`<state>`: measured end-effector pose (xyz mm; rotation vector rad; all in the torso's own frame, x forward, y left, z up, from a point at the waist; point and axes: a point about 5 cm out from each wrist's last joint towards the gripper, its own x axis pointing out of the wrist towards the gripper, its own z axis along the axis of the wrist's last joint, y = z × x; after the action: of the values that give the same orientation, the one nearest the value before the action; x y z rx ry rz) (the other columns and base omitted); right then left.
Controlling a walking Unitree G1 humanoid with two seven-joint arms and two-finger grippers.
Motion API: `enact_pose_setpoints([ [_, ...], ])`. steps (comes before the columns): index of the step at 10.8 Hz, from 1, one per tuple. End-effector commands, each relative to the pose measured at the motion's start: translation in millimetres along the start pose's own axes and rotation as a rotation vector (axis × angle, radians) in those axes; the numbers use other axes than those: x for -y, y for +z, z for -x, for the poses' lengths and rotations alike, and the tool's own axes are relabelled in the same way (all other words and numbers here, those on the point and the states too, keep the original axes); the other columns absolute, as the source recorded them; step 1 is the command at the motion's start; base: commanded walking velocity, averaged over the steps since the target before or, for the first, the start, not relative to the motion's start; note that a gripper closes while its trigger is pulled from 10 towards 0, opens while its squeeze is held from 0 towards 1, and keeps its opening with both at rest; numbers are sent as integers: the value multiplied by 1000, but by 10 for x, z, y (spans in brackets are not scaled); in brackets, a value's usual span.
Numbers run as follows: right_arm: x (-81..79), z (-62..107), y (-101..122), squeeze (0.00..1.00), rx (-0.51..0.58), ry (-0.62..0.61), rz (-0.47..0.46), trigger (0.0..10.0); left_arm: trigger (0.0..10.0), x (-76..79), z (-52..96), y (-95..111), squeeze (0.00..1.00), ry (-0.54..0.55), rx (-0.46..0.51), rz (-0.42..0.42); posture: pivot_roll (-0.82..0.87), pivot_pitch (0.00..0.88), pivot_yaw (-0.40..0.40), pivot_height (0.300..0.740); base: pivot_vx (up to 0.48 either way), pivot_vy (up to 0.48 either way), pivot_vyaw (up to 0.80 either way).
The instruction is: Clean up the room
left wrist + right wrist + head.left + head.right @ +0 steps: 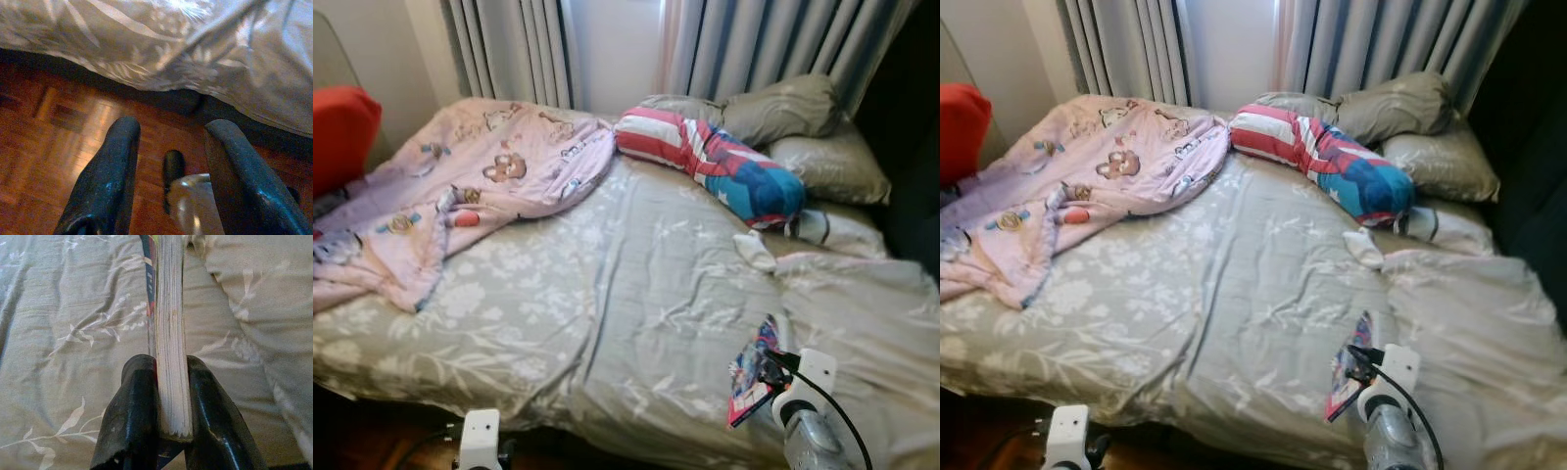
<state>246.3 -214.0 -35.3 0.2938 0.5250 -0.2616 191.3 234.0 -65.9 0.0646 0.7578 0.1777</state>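
Note:
A thin book with a colourful cover (pixel 754 375) is held edge-up over the near right part of the bed. My right gripper (pixel 170 396) is shut on the book (pixel 169 333), whose white page edges show between the black fingers (pixel 132 416). My left gripper (pixel 171 161) hangs open low over the wooden floor (pixel 58 147) beside the bed's edge, with nothing between its fingers (pixel 110 171). A white sock (pixel 756 251) lies on the grey floral sheet (pixel 607 294) near the pillows.
A pink cartoon blanket (pixel 460 186) is crumpled on the bed's left. A striped red, white and blue bolster (pixel 715 157) and grey pillows (pixel 803 127) lie at the head. An orange cushion (pixel 337 127) sits far left. Grey curtains (pixel 754 39) hang behind.

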Motion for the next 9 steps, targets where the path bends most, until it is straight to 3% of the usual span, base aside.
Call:
enact_pose_setpoints([
  [1, -5, 13, -28, 0, 2, -7, -9, 10000, 10000, -56, -9, 34, 0, -3, 2, -29, 172, 2, -4, 740, 0, 0, 0],
  [3, 47, 93, -215, 0, -48, -27, -8, 10000, 10000, -174, -15, 85, 0, 18, 11, -38, 169, 1, 7, 740, 0, 0, 0],
  [5, 84, 91, -187, 0, -35, -35, -11, 10000, 10000, -103, -25, 95, 0, 12, 16, -34, 161, 0, -4, 740, 0, 0, 0],
  [9, -37, 17, -39, 0, 3, 13, 15, 10000, 10000, -69, -15, 65, 0, 16, 19, -9, 168, 0, -30, 740, 0, -318, 0],
])
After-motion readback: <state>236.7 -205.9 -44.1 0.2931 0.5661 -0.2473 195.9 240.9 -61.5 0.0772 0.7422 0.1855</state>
